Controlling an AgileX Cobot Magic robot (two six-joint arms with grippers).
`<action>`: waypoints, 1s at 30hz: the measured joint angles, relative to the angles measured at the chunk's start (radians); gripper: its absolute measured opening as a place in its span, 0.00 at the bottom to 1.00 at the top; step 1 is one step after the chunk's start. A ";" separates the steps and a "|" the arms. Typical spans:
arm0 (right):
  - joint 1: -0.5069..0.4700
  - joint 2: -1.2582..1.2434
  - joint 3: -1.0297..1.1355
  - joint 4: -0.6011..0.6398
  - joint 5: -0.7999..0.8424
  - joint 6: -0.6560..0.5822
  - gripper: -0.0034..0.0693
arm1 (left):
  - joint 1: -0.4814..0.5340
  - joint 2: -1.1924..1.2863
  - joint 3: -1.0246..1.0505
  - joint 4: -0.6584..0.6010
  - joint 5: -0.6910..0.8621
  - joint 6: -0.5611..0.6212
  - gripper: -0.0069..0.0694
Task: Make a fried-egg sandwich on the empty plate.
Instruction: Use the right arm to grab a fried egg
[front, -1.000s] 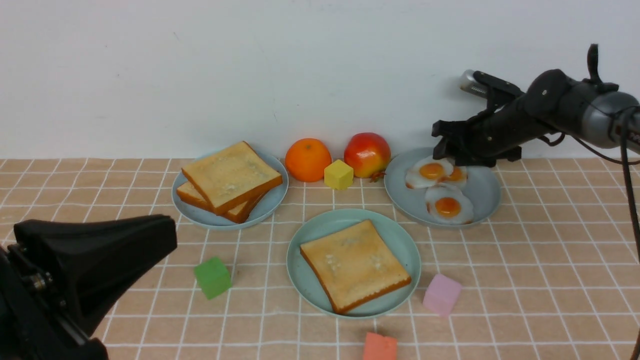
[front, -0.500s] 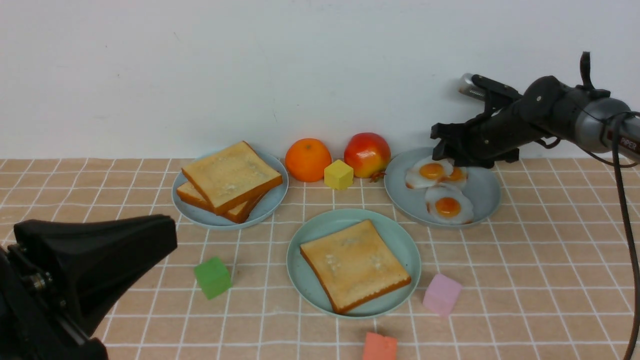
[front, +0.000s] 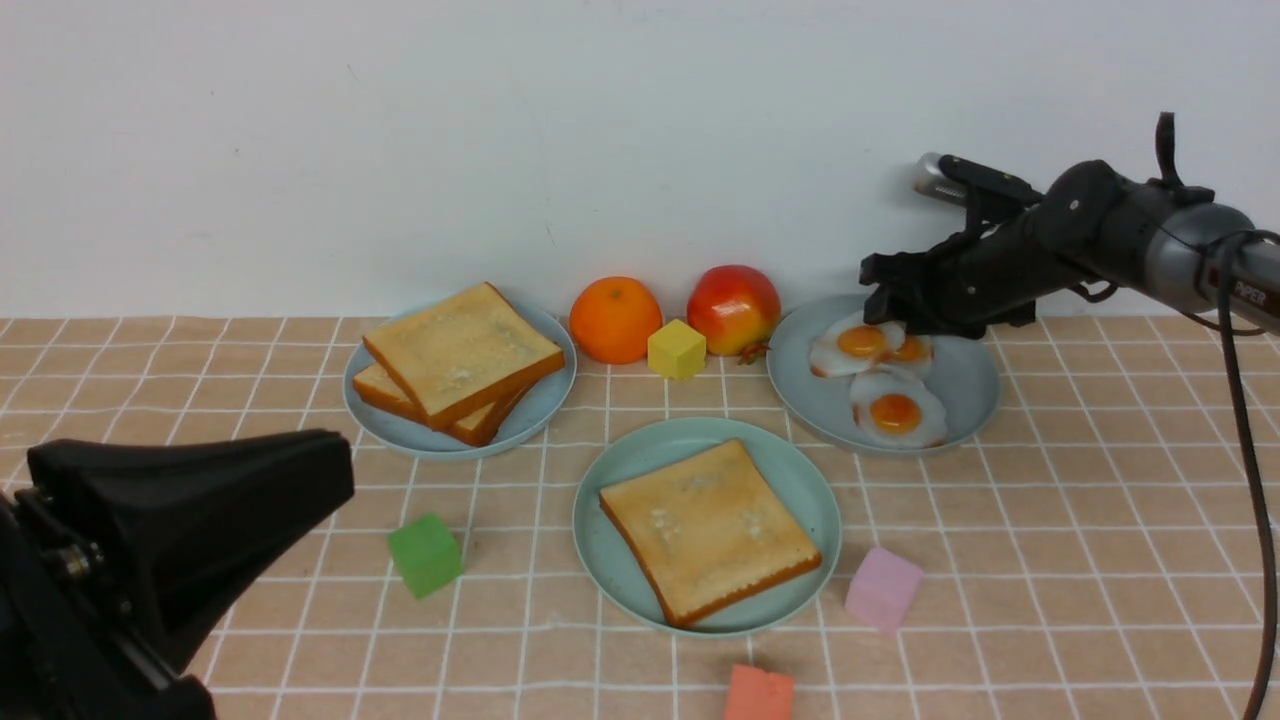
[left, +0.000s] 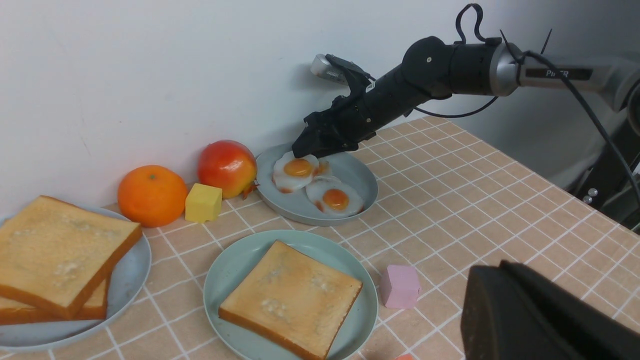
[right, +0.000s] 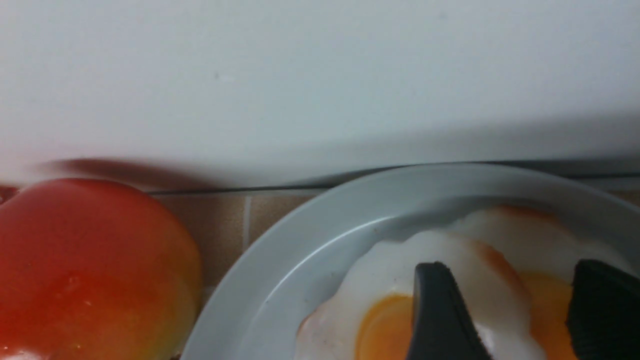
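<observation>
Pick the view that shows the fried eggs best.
Left wrist view: the fried eggs appear large, all on their plate, barely covered. The front view shows them smaller, the right gripper hiding their rear edge. The right wrist view shows only a blurred part.

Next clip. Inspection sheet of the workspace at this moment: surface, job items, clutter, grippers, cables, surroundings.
Surface: tiled tablecloth, flat, no spills seen.
Job's things: mint-green plate holds one toast slice, no egg yet; fried eggs lie on the right grey-blue plate; toast stack of two on the left grey-blue plate.
Clutter: orange, apple and yellow cube by the wall; green cube, pink cube and red cube nearer the front.
Grippers: right gripper open, down over the rear eggs; left gripper shut, nothing seen in it.
Cables: black cable hangs from the right arm, clear of the plates.
Surroundings: plain white wall; nothing else seen.
</observation>
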 joint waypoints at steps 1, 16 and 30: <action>0.000 0.001 0.000 0.000 0.000 0.000 0.55 | 0.000 0.000 0.000 0.000 0.000 0.000 0.09; 0.000 0.002 0.000 0.012 -0.004 -0.079 0.33 | 0.000 0.000 0.000 0.000 0.000 0.000 0.10; 0.000 0.003 -0.008 0.050 0.040 -0.079 0.07 | 0.000 0.000 0.000 0.000 0.000 0.000 0.11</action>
